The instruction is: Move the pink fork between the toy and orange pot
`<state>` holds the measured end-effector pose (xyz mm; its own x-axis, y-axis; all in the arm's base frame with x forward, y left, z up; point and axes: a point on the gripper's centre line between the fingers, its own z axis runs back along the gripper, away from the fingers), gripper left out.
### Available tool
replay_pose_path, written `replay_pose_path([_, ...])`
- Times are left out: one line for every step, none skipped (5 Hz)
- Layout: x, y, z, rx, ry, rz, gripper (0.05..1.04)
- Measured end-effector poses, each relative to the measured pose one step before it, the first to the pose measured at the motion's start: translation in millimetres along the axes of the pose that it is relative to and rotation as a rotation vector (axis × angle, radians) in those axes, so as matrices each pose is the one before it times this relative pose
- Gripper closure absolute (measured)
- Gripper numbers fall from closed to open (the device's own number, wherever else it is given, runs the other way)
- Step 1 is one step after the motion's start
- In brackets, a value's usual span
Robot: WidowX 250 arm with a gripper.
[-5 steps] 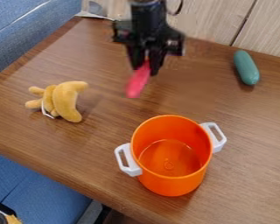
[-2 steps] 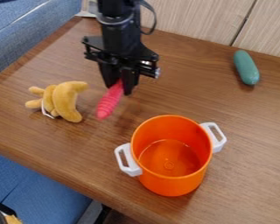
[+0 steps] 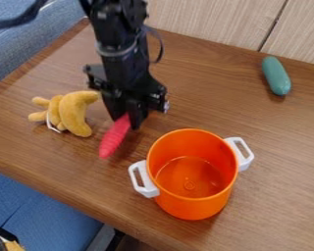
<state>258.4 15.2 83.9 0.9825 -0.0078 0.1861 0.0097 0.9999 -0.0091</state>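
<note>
the likeliest trouble is a fork set down askew. the black gripper (image 3: 127, 121), left of centre in the frame, pinches the pink fork (image 3: 114, 138) by its upper end, and the fork slants down towards the lower left, its free end lowest. whether that end touches the wooden table (image 3: 277, 181) i cannot tell. if it meets the wood first and the arm presses on, the fork could pivot or twist in the pinch; if it is let go too high, its rounded shape could let it roll towards the orange pot (image 3: 189, 208), right of it and lower in the frame. the toy (image 3: 73, 113) is near on the left, so a sideways drift could brush it, and a drift the other way could knock the pot's left handle (image 3: 143, 180). as it hangs, the fork seems well placed between the two, and what remains is probably lowering and release.

the fork's visible length is ribbed and tapering, plastic by its look. the toy is yellow, soft-looking and plush, with stubby curved limbs and a thin white loop. the pot is a smooth, round, open tub with squared white handles. a dull green, sausage-shaped thing (image 3: 276, 76) lies at the upper right.
</note>
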Motion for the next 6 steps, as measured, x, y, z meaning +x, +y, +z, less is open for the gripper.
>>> replay_pose_path([-5.02,0.71,-5.25,0.0057,0.0052,-0.0152,0.755])
replay_pose_path([0.41,-0.48,-1.89,-0.0015,0.0014,-0.0218,0.685])
replay_pose_path([-1.82,-0.49,-1.89,0.0048,0.0163,-0.0300,0.376])
replay_pose_path([-0.61,-4.15,1.03,-0.0309,0.0052,-0.0304,0.111])
replay_pose_path([3.92,3.85,11.13,0.0069,-0.0242,0.0090,0.077])
replay_pose_path([7.29,0.53,15.28,-0.0180,-0.0063,-0.0037,0.083])
